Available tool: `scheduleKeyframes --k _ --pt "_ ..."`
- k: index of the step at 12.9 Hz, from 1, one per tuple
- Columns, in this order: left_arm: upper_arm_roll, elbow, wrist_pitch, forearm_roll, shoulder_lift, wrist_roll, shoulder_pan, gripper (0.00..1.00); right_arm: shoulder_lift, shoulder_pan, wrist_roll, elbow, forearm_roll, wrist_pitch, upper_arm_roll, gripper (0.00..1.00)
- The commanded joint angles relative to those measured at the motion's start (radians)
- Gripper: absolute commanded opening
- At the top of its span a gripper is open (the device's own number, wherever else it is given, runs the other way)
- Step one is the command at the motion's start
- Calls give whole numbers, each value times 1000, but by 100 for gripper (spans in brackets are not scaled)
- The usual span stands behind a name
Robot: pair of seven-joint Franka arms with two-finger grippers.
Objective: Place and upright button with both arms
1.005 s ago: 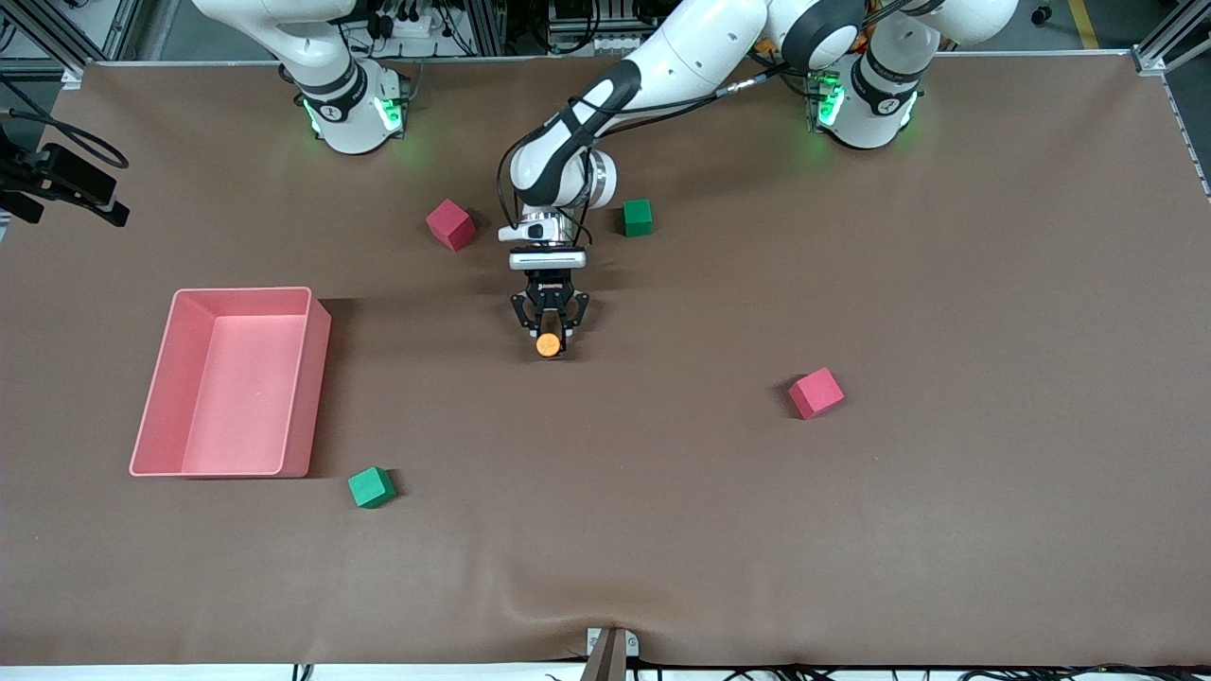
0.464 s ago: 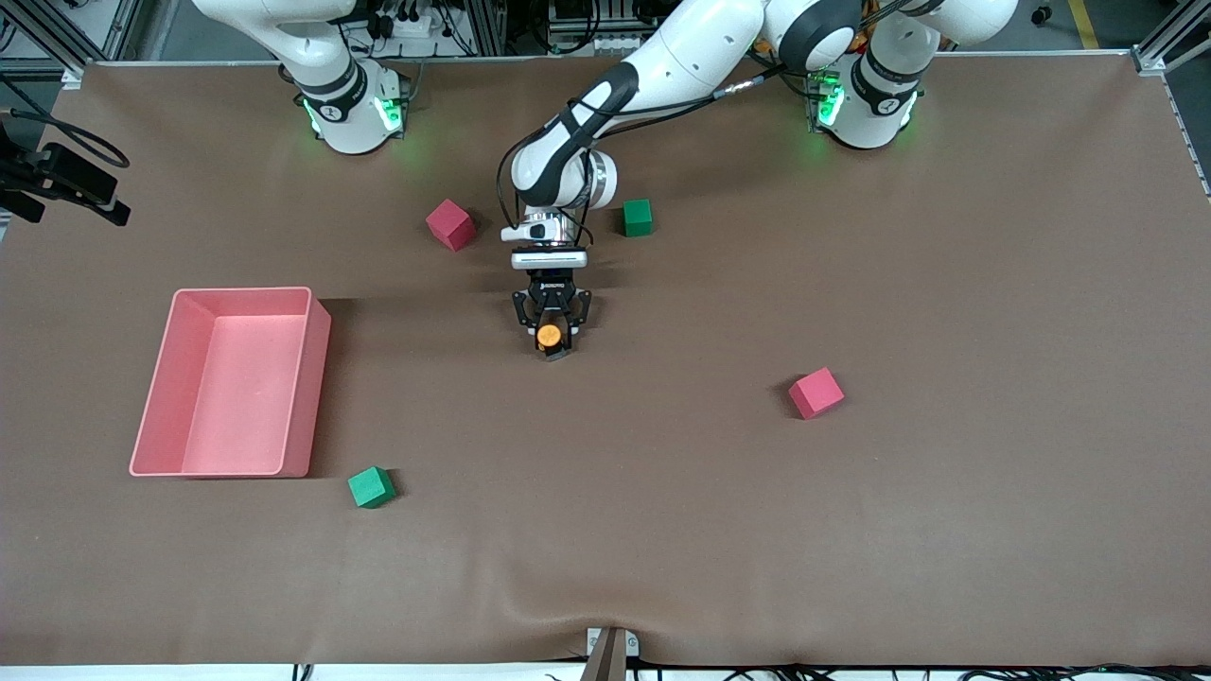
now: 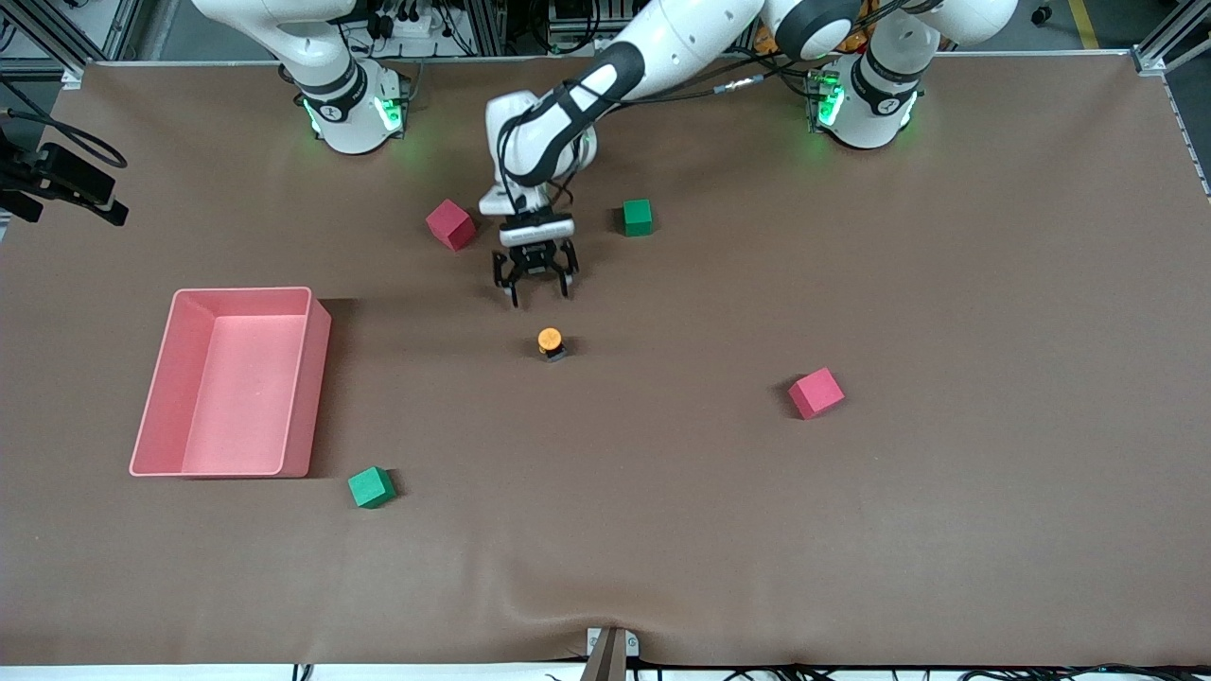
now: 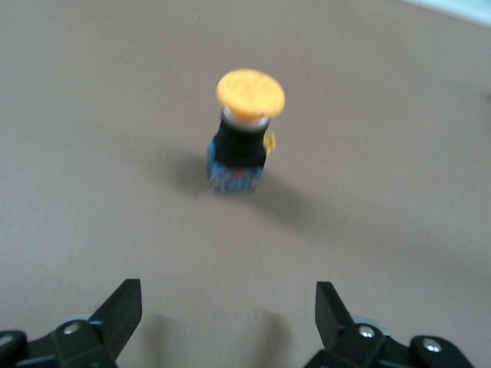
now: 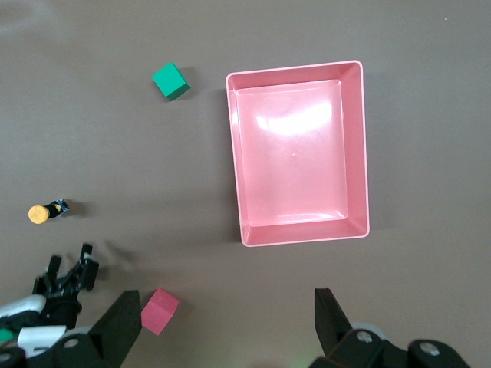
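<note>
- The button (image 3: 551, 342) stands upright near the middle of the table (image 3: 946, 530), orange cap up and black body down, so the uprighting looks done.
- My left gripper (image 3: 534, 280) has its fingers spread wide and holds nothing. It hangs over bare table toward the robots' edge from the button, well clear so it cannot tip it.
- In the left wrist view the button (image 4: 242, 130) stands free between and ahead of my fingers (image 4: 123, 314), touching neither.
- My right gripper (image 5: 222, 326) waits high over the table, fingers parted and empty, looking down on the pink tray (image 5: 295, 153) at the right arm's end.
</note>
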Motion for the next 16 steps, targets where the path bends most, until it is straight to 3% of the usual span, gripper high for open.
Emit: scheduleKeyframes --k 1,3,6,11,13,16 --pt "-13 -23 5 -222 -106 65 7 100 -14 19 -10 -4 -4 -11 -19 100" --pt "-13 -20 -38 -401 -199 142 14 100 -14 19 -10 -4 -4 -12 -19 100" --pt "-8 -21 -145 -708 -396 456 109 100 -13 17 -10 -4 -4 -12 -19 100" --pt "-8 -23 -374 -905 -660 910 370 100 -14 14 -10 -4 -4 -12 -17 100" --pt "-8 -21 -440 -991 -717 1127 505 100 -14 13 -11 -4 -4 -14 -17 100" --pt "-8 -21 -543 -1008 -775 1352 689 100 -14 14 -10 -4 -4 -14 -17 100"
